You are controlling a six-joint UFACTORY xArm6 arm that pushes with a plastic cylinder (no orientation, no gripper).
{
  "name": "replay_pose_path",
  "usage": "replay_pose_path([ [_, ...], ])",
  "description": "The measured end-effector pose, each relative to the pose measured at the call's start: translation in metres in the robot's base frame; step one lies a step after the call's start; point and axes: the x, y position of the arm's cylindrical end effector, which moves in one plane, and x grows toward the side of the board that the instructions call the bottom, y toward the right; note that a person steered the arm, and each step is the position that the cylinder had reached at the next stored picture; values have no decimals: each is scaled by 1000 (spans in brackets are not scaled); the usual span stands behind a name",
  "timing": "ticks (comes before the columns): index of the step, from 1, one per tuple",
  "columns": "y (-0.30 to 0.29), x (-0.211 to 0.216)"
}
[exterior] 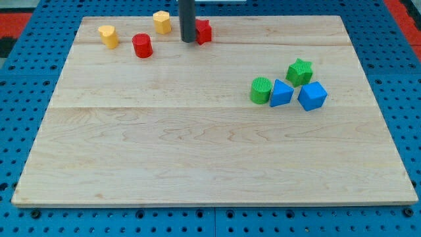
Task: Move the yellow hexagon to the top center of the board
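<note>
The yellow hexagon (162, 22) stands near the view's top edge of the wooden board (210, 151), a little left of centre. My tip (188, 41) is just to its right and slightly lower, apart from it. The rod partly hides a red block (203, 31) right beside the tip on the view's right; its shape is a star. A second yellow block (108, 36) sits at the top left, and a red cylinder (142, 45) lies between it and the tip.
At the view's right middle is a cluster: a green cylinder (261, 90), a green star (300, 71), a blue block (281, 93) and a blue cube (312, 96). A blue pegboard (20, 99) surrounds the board.
</note>
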Motion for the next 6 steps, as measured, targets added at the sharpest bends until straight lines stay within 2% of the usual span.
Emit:
replay_pose_path([
  [2, -154, -21],
  [3, -124, -59],
  [4, -37, -39],
  [5, 30, -54],
  [6, 16, -58],
])
